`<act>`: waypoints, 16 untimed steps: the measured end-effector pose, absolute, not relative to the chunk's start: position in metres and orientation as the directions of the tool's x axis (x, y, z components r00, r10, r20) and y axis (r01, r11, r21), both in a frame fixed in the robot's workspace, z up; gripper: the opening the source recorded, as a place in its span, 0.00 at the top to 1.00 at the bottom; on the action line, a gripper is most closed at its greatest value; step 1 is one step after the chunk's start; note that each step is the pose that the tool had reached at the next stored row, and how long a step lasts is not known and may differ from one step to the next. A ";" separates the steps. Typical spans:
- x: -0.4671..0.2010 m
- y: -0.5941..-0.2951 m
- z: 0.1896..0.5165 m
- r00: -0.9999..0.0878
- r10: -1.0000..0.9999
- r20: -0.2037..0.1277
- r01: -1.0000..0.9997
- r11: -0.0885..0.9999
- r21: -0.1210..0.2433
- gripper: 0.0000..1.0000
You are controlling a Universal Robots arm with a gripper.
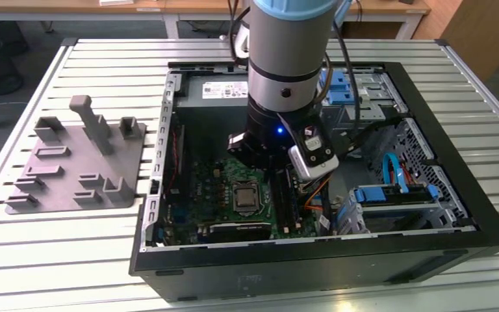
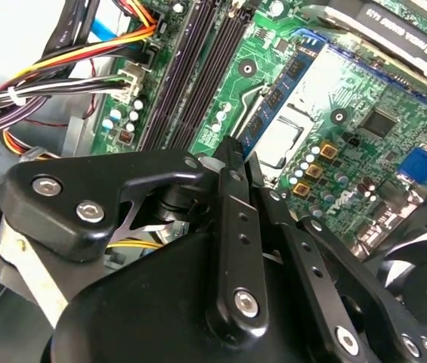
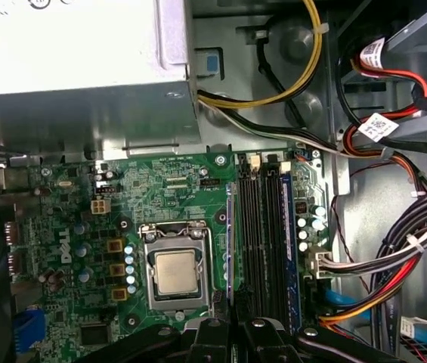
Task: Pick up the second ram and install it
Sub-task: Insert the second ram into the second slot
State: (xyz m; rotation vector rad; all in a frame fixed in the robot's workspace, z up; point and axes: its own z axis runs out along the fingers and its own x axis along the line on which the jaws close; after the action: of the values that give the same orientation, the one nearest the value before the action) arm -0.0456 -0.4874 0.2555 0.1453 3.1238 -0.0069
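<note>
The second ram is seen edge-on in the first wrist view, a thin blue-green strip clamped between the black metal fingers of the gripper. It is held just beside the long dark slots on the green motherboard. Its label is hidden, and in the exterior view the fingertips are covered by the arm.

Arm reaches straight down mid-scene, wrist vertical — gripper fingers clamped edge-on around the ram.
</note>
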 end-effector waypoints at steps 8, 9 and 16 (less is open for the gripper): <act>-0.045 -0.486 0.247 -0.996 0.087 -0.015 0.087 0.996 -0.003 0.86; -0.045 -0.485 0.246 -0.997 0.082 -0.014 0.082 0.997 -0.002 0.86; -0.044 -0.485 0.243 -0.997 0.072 -0.010 0.071 0.996 0.058 0.86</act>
State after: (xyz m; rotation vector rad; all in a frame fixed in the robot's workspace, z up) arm -0.0441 -0.4852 0.2425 0.1121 3.1261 0.0895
